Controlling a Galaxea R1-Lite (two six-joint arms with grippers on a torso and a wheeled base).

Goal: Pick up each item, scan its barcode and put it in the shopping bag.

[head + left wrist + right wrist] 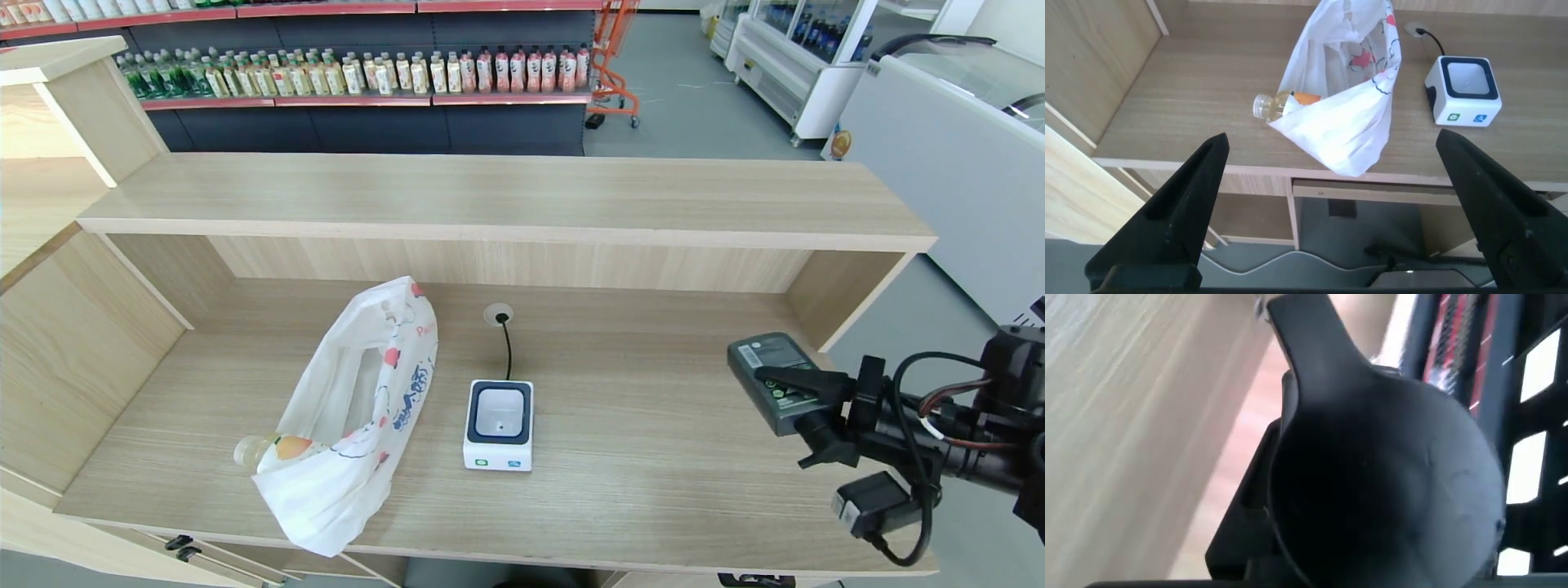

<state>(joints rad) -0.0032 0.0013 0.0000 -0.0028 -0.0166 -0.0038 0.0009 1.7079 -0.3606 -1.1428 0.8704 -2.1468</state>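
My right end effector (804,408) clenched on dark grey pack (763,359), label side up, held over surface (653,474) near right edge. My left end effector (1333,139) released, fingers spread wide, off front edge facing shopping bag (359,408). Bag lies on left half of surface, bottle (257,449) poking from mouth toward front-left corner. Scanner (499,425) at middle, just beside bag, cable (507,347) running toward back edge
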